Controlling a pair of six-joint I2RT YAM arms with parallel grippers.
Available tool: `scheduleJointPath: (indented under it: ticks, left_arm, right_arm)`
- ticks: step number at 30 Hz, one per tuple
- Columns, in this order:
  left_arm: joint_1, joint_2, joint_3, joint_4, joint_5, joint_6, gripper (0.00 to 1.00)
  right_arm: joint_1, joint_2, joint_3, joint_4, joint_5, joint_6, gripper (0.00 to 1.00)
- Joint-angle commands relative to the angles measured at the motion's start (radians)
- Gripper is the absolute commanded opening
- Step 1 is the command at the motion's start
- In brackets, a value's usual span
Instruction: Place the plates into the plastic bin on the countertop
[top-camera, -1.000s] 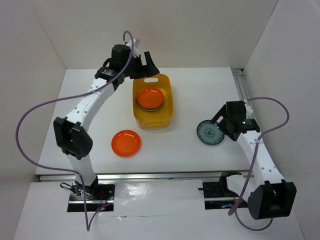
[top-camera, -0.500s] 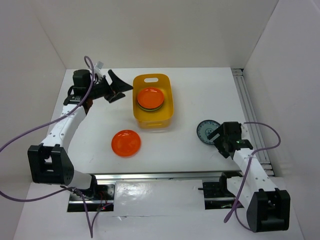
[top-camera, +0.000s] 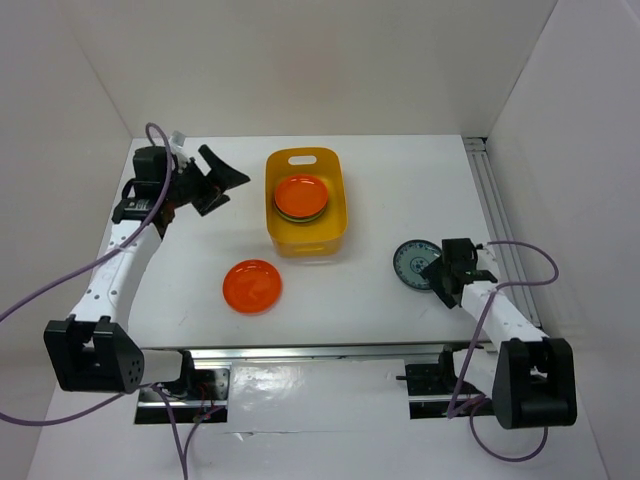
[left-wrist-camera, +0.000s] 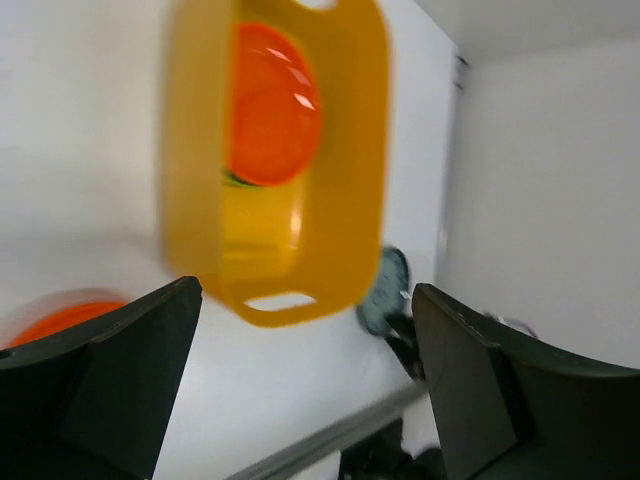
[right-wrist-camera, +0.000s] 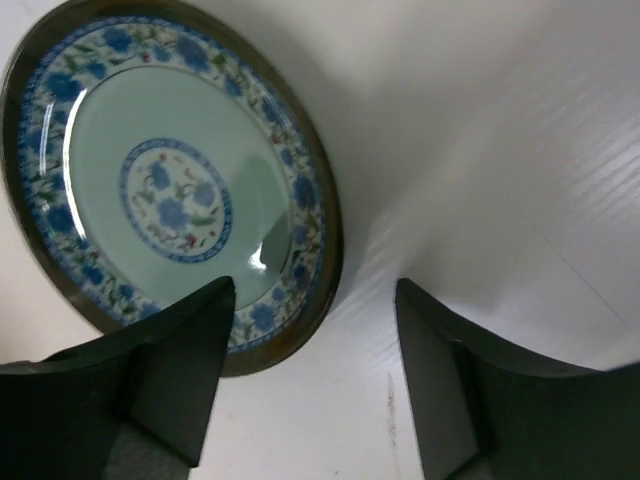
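The blue-and-white patterned plate (top-camera: 415, 264) lies flat on the counter (top-camera: 400, 190), right of the plastic bin (top-camera: 306, 246). The right jaws, apart and empty, are just beyond the plate's rim farthest from the bin. They are clearly nearer than the left jaws, also apart, left of the bin.

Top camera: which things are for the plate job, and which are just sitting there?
For the job:
- yellow bin
- stack of plates inside it, an orange one on top
- orange plate on the table
- blue-and-white plate on the right

Just there:
- metal rail along the right edge
- white walls
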Motion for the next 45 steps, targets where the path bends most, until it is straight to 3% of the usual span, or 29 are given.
scheduleJointPath:
  ticks: [1,5,9,11,13,14,15,20,26,29,30,34,39,45]
  left_arm:
    - [0.027,-0.036,0.078,-0.26,-0.363,0.006,1.0]
    - [0.041,-0.036,0.097,-0.416,-0.548,-0.013,1.0]
    - [0.065,-0.05,0.028,-0.432,-0.574,-0.004,1.0]
    - [0.076,-0.059,0.017,-0.432,-0.574,-0.004,1.0]
    - [0.076,-0.059,0.003,-0.432,-0.574,-0.004,1.0]
    - [0.076,-0.059,0.003,-0.447,-0.584,-0.004,0.99]
    - [0.076,-0.059,-0.007,-0.456,-0.585,-0.014,0.99]
    - [0.099,-0.07,-0.128,-0.466,-0.611,-0.065,0.97]
    - [0.157,-0.093,-0.256,-0.466,-0.574,-0.018,0.95]
    - [0.157,-0.142,-0.308,-0.466,-0.534,0.012,0.95]
    - [0.157,-0.157,-0.319,-0.466,-0.519,0.022,1.0]
    - [0.13,-0.231,-0.369,-0.466,-0.497,0.053,1.0]
    - [0.036,-0.294,-0.412,-0.443,-0.43,0.073,1.0]
    - [-0.03,-0.276,-0.486,-0.434,-0.43,-0.002,1.0]
  right_arm:
    - [-0.005,0.057,0.004,0.027,0.072,0.022,0.7]
    - [-0.005,0.122,0.004,0.052,0.072,0.034,0.56]
    - [-0.005,0.175,-0.008,0.104,0.061,0.054,0.53]
    - [-0.005,0.21,-0.008,0.114,0.052,0.065,0.44]
    - [-0.005,0.232,-0.008,0.124,0.052,0.065,0.28]
    - [-0.005,0.232,-0.008,0.124,0.052,0.074,0.08]
    - [-0.005,0.243,-0.008,0.115,0.052,0.083,0.0]
    - [-0.005,0.226,0.065,0.066,0.052,0.093,0.0]
    - [0.018,0.04,0.284,-0.036,0.121,0.09,0.0]
    - [0.043,0.049,0.444,-0.065,0.171,0.059,0.0]
    - [0.044,0.059,0.478,-0.065,0.172,0.039,0.0]
    - [0.131,0.099,0.602,0.022,0.193,-0.01,0.0]
    - [0.312,0.305,0.8,0.157,0.057,-0.168,0.0]
    - [0.511,0.655,1.093,0.167,-0.023,-0.343,0.0]
